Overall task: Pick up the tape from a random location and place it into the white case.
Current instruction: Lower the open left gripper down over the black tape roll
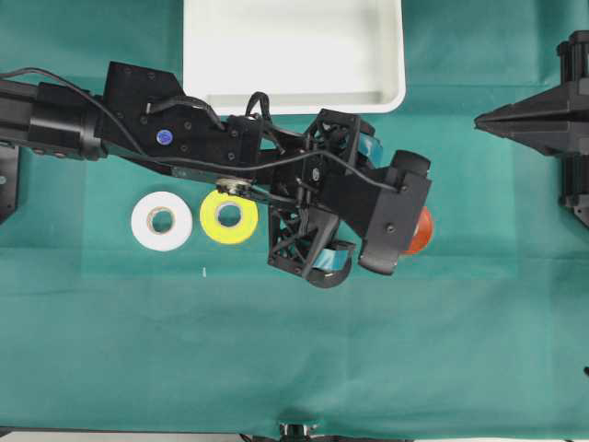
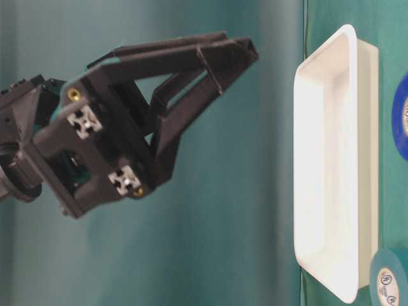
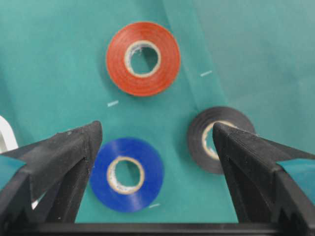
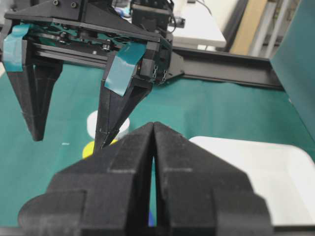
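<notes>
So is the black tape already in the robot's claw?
No, the black tape lies flat on the green cloth, and the left gripper is open above it.

White roll (image 1: 162,221), yellow (image 1: 228,217), orange (image 3: 143,58), blue (image 3: 126,174).

The tape (image 3: 220,140) is a black roll with a pale cardboard core, lying flat on the green cloth, partly covered at one side. The white case (image 1: 294,55) is a shallow rectangular plastic tray with rounded corners and a raised rim, sitting level on the same cloth, nothing showing in the visible part of its inside.
</notes>
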You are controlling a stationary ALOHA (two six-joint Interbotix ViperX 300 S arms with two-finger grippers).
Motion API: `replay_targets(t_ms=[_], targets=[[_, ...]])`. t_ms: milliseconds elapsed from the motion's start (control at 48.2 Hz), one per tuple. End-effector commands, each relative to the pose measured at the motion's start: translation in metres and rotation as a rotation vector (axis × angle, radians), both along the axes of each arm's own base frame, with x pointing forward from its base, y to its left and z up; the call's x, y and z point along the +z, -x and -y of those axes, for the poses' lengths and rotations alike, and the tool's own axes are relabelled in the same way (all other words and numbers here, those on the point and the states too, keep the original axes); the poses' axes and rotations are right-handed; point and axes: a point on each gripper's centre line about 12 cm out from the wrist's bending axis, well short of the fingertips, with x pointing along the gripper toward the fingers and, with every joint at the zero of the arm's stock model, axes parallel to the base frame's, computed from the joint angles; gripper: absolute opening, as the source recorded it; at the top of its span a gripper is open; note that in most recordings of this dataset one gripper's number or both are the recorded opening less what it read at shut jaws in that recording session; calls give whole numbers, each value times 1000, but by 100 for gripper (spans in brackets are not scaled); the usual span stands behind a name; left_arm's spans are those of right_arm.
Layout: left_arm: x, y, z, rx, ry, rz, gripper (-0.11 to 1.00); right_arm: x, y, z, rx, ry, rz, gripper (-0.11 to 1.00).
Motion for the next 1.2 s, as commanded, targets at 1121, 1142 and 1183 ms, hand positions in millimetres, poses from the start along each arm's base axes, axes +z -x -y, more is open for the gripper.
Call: replay_targets(t_ms=[1121,1142,1183], targets=[[-18,0,13,-284,-187,34,98,9,-3,0,-2,-3,11,0],[-19,0,13,-285,-189,31,98,9,-3,0,-2,-3,9,0],[-21,0,13,-285,-187,29,98,9,-3,0,0,-3,12,0]])
